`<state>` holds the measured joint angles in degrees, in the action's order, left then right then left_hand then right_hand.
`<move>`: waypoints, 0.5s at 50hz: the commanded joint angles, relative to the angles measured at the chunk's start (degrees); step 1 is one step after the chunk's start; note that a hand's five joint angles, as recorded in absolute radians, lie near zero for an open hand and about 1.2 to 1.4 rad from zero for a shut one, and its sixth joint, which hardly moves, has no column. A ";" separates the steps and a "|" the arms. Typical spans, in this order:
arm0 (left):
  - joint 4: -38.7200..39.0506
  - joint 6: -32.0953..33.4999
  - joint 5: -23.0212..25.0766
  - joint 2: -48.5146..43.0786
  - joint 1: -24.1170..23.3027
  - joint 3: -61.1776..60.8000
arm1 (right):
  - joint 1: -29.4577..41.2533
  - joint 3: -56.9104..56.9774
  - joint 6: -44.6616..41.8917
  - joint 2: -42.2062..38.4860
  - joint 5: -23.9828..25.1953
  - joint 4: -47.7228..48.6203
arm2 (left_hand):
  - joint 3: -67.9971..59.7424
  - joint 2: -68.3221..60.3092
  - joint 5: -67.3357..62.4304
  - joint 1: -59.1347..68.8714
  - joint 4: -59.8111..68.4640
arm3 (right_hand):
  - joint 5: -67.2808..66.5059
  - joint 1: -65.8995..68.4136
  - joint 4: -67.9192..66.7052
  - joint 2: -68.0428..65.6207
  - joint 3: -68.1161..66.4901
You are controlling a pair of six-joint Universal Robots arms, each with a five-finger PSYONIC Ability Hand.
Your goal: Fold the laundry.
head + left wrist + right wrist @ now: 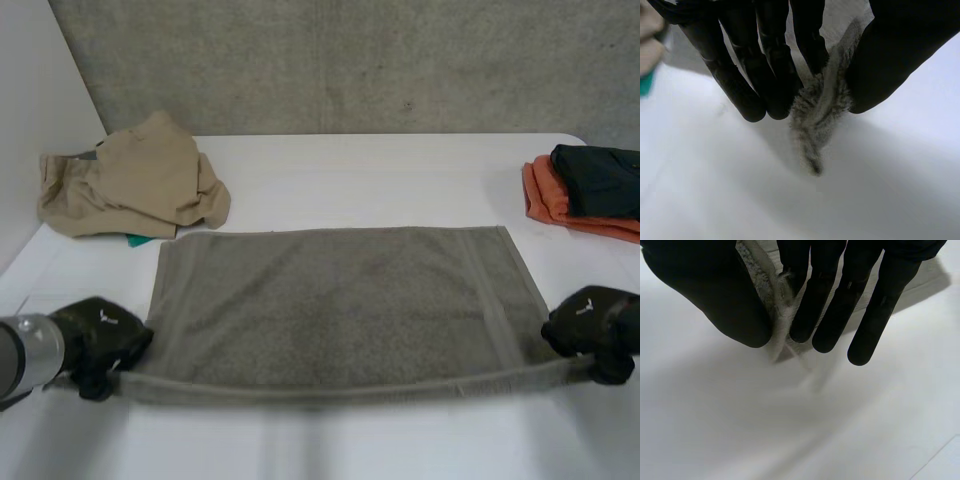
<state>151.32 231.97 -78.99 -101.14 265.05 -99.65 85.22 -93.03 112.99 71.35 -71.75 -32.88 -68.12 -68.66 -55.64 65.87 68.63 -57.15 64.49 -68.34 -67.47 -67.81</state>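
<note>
Fuzzy grey terry towel (matt) on smooth white table.

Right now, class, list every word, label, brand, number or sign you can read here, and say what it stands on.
No text can be read.
On the back of the left hand: a small white mark, too small to read.
On the back of the right hand: a similar white mark, too small to read.
On the grey towel: no lettering visible.

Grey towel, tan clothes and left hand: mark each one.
grey towel (pixel 340 300), head view, middle of the cloth.
tan clothes (pixel 140 185), head view, top of the heap.
left hand (pixel 100 335), head view, back of the hand.
</note>
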 commanded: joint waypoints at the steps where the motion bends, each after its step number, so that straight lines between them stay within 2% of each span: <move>1: 4.77 -8.01 -2.74 -6.69 -5.59 14.73 | 3.63 11.11 13.82 -7.54 0.64 7.73 | -11.88 -11.34 -14.36 14.13 11.37 | -12.85 15.51 -11.66 -12.53 -12.19; 7: 7.76 -12.59 -6.00 -16.96 -8.14 29.67 | 6.27 22.18 21.21 -16.23 -0.06 14.50 | -11.88 -11.34 -14.36 14.13 11.37 | -12.85 15.51 -11.66 -12.53 -12.19; 12: 7.51 -13.29 -8.46 -26.54 -8.93 41.62 | 8.29 30.97 24.46 -23.27 -1.29 17.93 | -11.88 -11.34 -14.36 14.13 11.37 | -12.85 15.51 -11.66 -12.53 -12.19; 17: 4.08 -13.12 -10.30 -37.08 -10.34 54.35 | 10.31 40.54 25.96 -30.55 -4.01 22.32 | -11.88 -11.34 -14.36 14.13 11.37 | -12.85 15.51 -11.66 -12.53 -12.19; 25: 4.42 -13.03 -11.54 -45.80 -11.48 68.43 | 11.99 49.52 28.77 -38.21 -7.97 31.55 | -11.88 -11.34 -14.36 14.13 11.37 | -12.85 15.51 -11.66 -12.53 -12.19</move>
<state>155.39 218.66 -90.09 -142.32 254.18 -38.89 96.30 -48.18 140.35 37.41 -77.41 -6.91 -68.13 -68.66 -55.64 65.87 68.63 -57.85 64.49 -68.37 -67.47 -67.82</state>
